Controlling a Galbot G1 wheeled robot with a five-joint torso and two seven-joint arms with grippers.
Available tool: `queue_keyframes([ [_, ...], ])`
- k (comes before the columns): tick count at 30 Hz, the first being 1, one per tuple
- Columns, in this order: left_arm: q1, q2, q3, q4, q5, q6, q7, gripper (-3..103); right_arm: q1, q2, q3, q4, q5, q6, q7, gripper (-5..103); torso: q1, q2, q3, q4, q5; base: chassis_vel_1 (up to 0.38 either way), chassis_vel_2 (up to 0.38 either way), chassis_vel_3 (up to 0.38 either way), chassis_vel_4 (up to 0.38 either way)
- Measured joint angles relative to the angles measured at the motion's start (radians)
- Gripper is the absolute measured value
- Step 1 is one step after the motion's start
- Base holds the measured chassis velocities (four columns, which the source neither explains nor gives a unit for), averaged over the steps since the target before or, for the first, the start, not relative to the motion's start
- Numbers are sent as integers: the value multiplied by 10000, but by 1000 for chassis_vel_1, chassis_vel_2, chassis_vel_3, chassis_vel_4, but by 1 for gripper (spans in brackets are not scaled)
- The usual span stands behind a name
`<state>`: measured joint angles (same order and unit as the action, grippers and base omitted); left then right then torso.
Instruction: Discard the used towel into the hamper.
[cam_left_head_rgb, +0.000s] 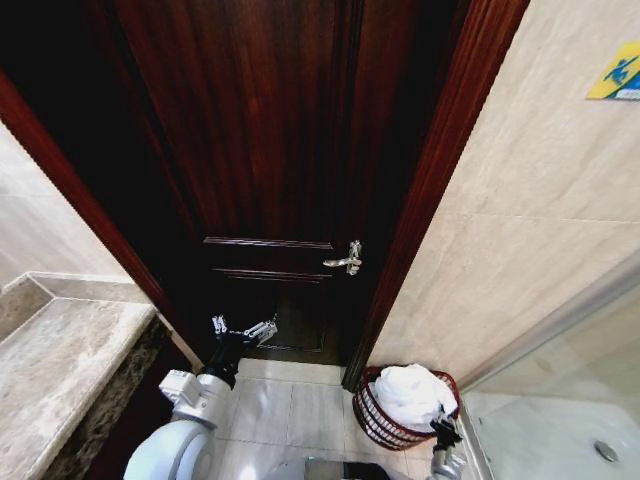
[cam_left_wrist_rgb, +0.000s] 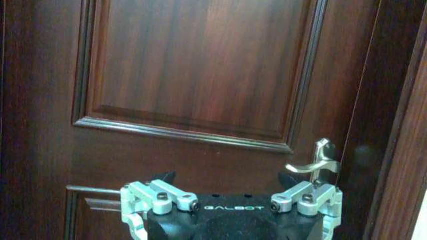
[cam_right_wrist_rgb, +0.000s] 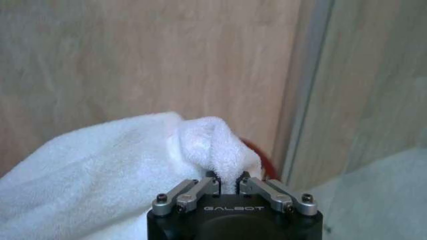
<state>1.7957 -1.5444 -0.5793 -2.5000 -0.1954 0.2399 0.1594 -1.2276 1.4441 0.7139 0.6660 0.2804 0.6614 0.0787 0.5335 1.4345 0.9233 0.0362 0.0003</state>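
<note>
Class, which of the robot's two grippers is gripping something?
The right gripper, pinching a fold of the white towel over the hamper; the left gripper is open.

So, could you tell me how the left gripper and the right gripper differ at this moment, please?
The left gripper is open and holds nothing; the right gripper is shut on a fold of the white towel. The left gripper is raised in front of the dark wooden door, near its handle; the right gripper is low, at the hamper where the towel lies. Both share the same black and silver build.
</note>
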Motion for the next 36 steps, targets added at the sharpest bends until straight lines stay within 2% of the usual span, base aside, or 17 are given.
queue_keyframes([
  [6,0,0,0,0,0,0,0,100,1075,-632,-282,-1370,-206,-384,-680,12,0,0,0,3,0,0,0,0,0],
  [9,0,0,0,0,0,0,0,100,1911,-1182,-595,-2430,-104,-647,-1338,12,0,-1,0,3,-5,0,0,0,0],
  [11,0,0,0,0,0,0,0,100,2007,-1236,-668,-2523,-96,-725,-1417,12,1,0,0,3,-4,0,0,0,0],
  [12,0,0,0,0,0,0,0,100,2238,-1329,-827,-2739,-105,-995,-1555,12,1,0,0,3,-3,0,0,0,0],
  [16,0,0,0,0,0,0,0,100,2567,-1386,-930,-3154,-263,-1425,-1816,12,0,0,0,3,-3,0,0,0,0],
  [21,0,0,0,0,0,0,0,100,2696,-1402,-984,-3563,-753,-2054,-2632,12,0,0,0,1,-3,0,0,0,0],
  [25,0,0,0,0,0,0,0,100,2698,-1365,-1152,-3477,-883,-2016,-3075,12,0,0,0,0,-3,0,0,0,0],
  [27,0,0,0,0,0,0,0,100,2738,-1324,-1226,-3367,-1116,-2128,-3106,12,0,0,0,2,-3,0,0,0,0],
  [30,0,0,0,0,0,0,0,100,3248,-1389,-1185,-4121,-1718,-2386,-3115,12,0,0,0,4,-1,0,0,0,0],
  [32,0,0,0,0,0,0,0,100,3298,-1418,-1184,-4179,-1754,-2515,-3141,12,0,0,0,5,-3,0,0,0,0],
  [34,0,0,0,0,0,0,0,100,3582,-1541,-1205,-4517,-1895,-3030,-3230,12,0,0,0,3,-3,0,0,0,0],
  [36,0,0,0,0,0,0,0,100,3713,-1580,-1207,-4655,-1952,-3100,-3238,12,0,0,0,2,0,0,0,0,0],
])
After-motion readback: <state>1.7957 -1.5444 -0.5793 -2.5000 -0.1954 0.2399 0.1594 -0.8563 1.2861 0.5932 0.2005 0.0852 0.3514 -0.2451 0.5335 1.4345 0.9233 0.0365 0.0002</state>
